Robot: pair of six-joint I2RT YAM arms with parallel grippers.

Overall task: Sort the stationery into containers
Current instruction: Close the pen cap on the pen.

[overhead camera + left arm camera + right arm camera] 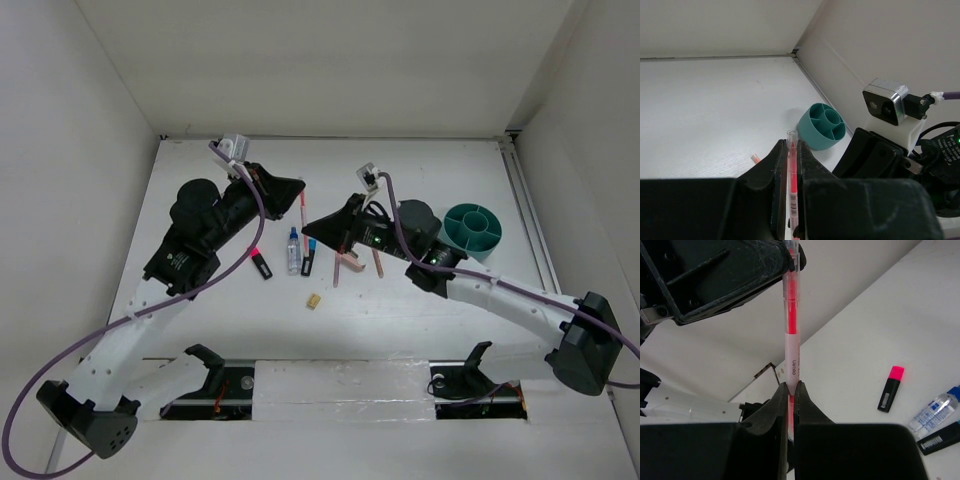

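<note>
A pink pen with a clear barrel [303, 208] hangs above the table, held at both ends. My left gripper [298, 187] is shut on its far end [791, 165], and my right gripper [310, 224] is shut on its near end [791, 340]. The teal divided cup [473, 230] stands at the right, beyond the pen's tip in the left wrist view [821, 126]. On the table below lie a pink-capped black marker [261, 263], a clear blue-capped bottle [293, 250], a blue-capped marker [309, 257], salmon pencils [378, 263], a pink block [348, 263] and a tiny tan piece [313, 301].
White walls close the table in at the back and on both sides. The right arm's body [420, 235] lies between the loose items and the cup. The right wrist camera [883, 102] stands close beside my left fingers.
</note>
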